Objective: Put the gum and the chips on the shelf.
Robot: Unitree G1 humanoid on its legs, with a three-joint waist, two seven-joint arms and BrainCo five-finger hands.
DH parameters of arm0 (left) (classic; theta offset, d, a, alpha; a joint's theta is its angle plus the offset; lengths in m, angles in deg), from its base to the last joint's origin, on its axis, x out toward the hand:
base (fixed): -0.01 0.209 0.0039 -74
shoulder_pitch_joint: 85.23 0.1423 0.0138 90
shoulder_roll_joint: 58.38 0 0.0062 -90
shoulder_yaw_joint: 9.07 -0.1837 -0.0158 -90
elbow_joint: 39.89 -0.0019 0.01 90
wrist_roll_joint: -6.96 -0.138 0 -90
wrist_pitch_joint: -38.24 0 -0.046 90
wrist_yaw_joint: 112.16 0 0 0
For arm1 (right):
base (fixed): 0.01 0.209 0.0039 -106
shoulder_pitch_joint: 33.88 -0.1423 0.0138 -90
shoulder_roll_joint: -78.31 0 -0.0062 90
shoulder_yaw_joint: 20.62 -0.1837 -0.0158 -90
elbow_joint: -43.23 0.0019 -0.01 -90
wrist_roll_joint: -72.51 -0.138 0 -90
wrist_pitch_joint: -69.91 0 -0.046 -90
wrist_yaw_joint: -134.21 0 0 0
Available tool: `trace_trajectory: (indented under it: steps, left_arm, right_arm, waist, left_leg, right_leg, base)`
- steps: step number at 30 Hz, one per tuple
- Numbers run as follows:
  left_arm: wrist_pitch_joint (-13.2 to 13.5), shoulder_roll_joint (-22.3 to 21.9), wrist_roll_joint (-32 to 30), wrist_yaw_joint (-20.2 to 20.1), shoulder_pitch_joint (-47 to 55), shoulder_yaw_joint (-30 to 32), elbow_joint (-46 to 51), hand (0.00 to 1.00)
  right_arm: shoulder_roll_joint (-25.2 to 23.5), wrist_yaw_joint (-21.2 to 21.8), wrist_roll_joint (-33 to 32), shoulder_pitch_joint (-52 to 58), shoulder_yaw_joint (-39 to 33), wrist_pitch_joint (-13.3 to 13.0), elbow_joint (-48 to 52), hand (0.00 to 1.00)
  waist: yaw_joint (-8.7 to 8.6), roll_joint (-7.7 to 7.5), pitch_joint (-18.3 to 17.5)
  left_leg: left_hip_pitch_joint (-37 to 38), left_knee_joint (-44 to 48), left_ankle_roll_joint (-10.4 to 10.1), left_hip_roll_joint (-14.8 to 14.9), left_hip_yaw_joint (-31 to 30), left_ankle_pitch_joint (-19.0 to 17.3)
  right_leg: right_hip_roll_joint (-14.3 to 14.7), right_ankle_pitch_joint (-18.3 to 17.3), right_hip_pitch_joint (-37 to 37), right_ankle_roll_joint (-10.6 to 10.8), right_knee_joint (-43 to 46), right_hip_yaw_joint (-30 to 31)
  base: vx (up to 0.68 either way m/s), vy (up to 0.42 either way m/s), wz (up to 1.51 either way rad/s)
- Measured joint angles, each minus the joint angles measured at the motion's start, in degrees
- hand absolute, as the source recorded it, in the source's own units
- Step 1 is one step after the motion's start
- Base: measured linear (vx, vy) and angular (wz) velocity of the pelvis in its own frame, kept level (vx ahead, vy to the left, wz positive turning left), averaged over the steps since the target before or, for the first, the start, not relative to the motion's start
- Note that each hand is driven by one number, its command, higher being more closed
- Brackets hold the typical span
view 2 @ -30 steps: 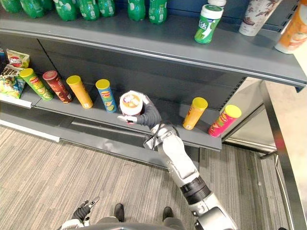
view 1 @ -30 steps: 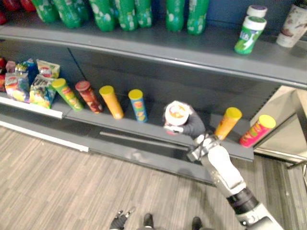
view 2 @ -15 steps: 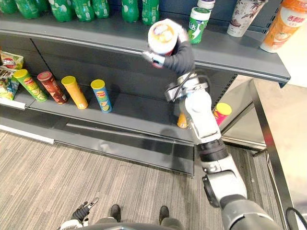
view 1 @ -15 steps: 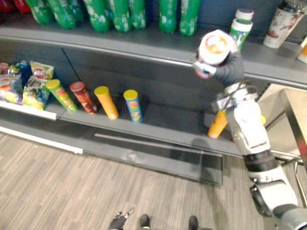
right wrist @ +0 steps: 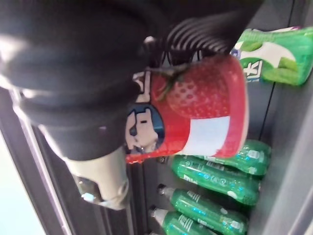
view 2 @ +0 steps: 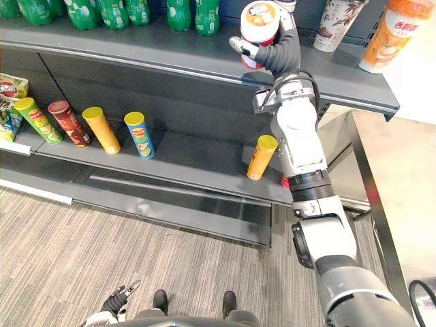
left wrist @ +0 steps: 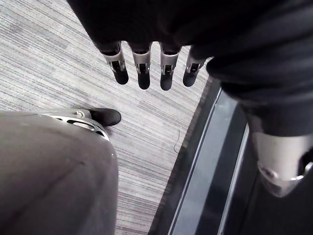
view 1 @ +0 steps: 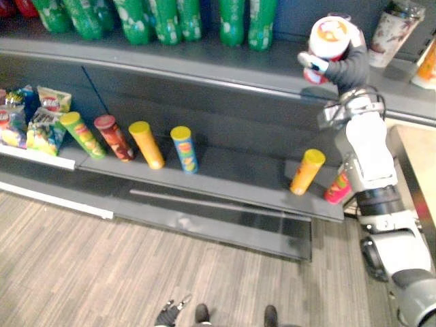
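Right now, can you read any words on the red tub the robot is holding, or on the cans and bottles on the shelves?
Nothing reads clearly.
The red and white strawberry tub in the right hand: print blurred, unreadable.
The green gum bottle: white lettering, too blurred.
The tall chip cans: labels too small.
The green drink bottles: labels too small.

Green bottles (view 1: 233, 12): we see a row of them standing upright, packed close together, along the top.
Patterned cup (view 2: 334, 24): we find it upright, brown and white, well to the right of the bottles.
Orange drink bottle (view 2: 385, 37): just beside the cup, on its right, upright.
Floor (view 1: 82, 272): we see grey wood-grain planks below.
Pale counter (view 2: 398, 191): we see a beige top at far right.
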Motion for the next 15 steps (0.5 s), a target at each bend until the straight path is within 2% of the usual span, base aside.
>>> trace_trajectory:
  steps: [5, 15]
  left_arm:
    - [0.0, 0.03, 0.0, -0.02, 0.02, 0.01, 0.0, 0.0]
    - [0.01, 0.02, -0.1, -0.09, -0.16, 0.01, 0.05, 0.0]
  right_arm:
    - [0.11, 0.24, 1.46, 0.01, -0.6, 1.02, -2.45, 1.0]
    - [0.1, 1.68, 3.67, 0.02, -1.5, 1.14, -5.11, 1.0]
  waist:
    - [-0.24, -0.02, 0.04]
    - [-0.33, -0.14, 0.25]
  left_leg:
    - [-0.04, 0.0, 0.0, -0.02, 0.23, 0.0]
    - [0.02, -0.03, -0.04, -0.06, 1.15, -0.03]
  right_leg:
    - [0.0, 0.05, -0.14, 0.09, -0.08, 0.29]
    - [0.02, 0.33, -0.16, 0.09, -0.83, 1.07]
  base:
    - [0.0, 0.001, -0.01]
    - [0.01, 0.002, -0.04]
